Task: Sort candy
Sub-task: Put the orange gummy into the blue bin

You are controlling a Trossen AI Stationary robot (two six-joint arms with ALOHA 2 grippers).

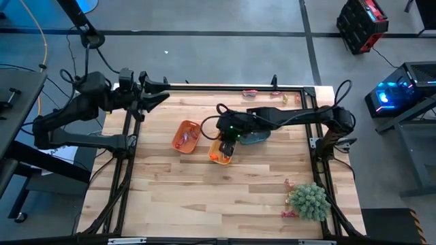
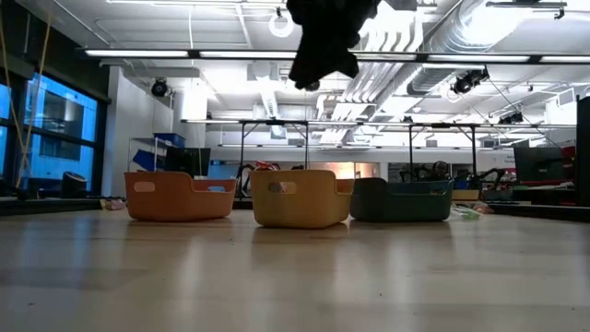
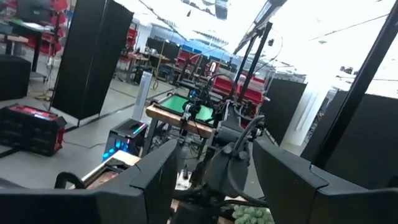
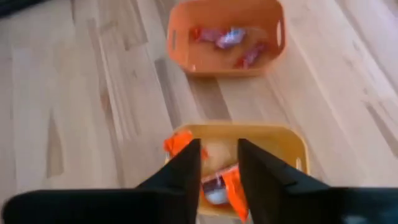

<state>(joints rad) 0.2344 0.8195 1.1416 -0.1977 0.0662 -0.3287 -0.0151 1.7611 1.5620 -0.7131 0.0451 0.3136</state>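
Currently: R gripper (image 4: 217,163) above yellow-orange bin (image 4: 292,142), fingers parted w/ narrow gap, nothing between them. Candy (image 4: 227,186) in that bin, orange wrappers; more in orange bin (image 4: 186,59), red/pink. Loose pcs by green plant (image 1: 310,201) and along table (image 1: 170,197) far edge. L gripper (image 1: 155,92) at far-left corner, fingers apart, empty.

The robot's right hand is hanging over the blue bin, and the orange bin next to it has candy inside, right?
Not quite: the right gripper hangs over the yellow-orange bin, not the blue one, as the right wrist view shows. The orange bin beside it does hold candy.
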